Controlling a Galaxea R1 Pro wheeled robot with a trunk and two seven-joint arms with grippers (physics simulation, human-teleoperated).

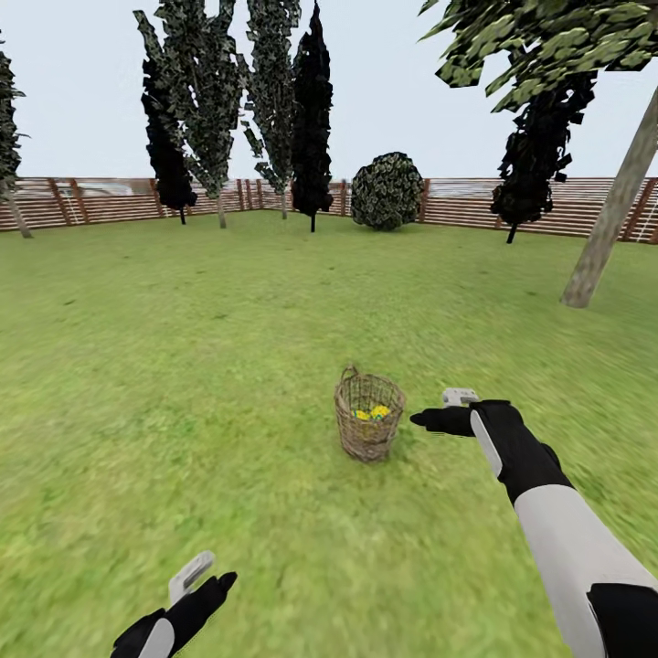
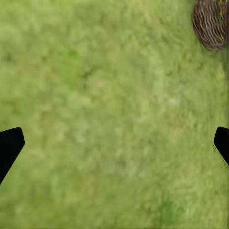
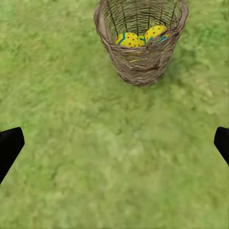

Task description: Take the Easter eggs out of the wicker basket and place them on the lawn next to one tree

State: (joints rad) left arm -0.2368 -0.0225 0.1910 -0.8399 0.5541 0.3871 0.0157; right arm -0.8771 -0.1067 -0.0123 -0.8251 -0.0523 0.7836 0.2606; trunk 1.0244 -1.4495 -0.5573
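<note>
Head view: the basket point(image 1: 369, 417) stands upright on the lawn point(image 1: 183, 366), just off the tip of the right gripper point(image 1: 439, 413), a little toward the robot's left of it and not touching. Yellow eggs point(image 1: 373, 413) show inside the basket, low against its far wall; the count cannot be read from here. The right gripper is held above the grass at about rim height. The left gripper point(image 1: 206, 576) hangs close to the robot, well apart from the basket, which lies ahead of it and to its right. A thick pale trunk of a tree point(image 1: 610, 219) leans up from the grass far ahead and to the right of the right gripper. A slatted fence point(image 1: 91, 201), a round bush point(image 1: 387, 190) and slim dark trees point(image 1: 313, 119) line the far edge of the garden.

Left wrist view: the two black fingertips point(image 2: 9, 145) sit wide apart at the frame's sides with bare grass between them, so the jaws are spread and hold nothing. An edge of the basket point(image 2: 211, 26) shows ahead of the fingers and off to one side.

Right wrist view: the fingertips point(image 3: 9, 145) are likewise spread wide, with nothing gripped. The basket point(image 3: 140, 52) stands ahead of the gap between the fingers, clear of both. Two eggs point(image 3: 129, 40) are plainly seen inside; a third shows partly between them.
</note>
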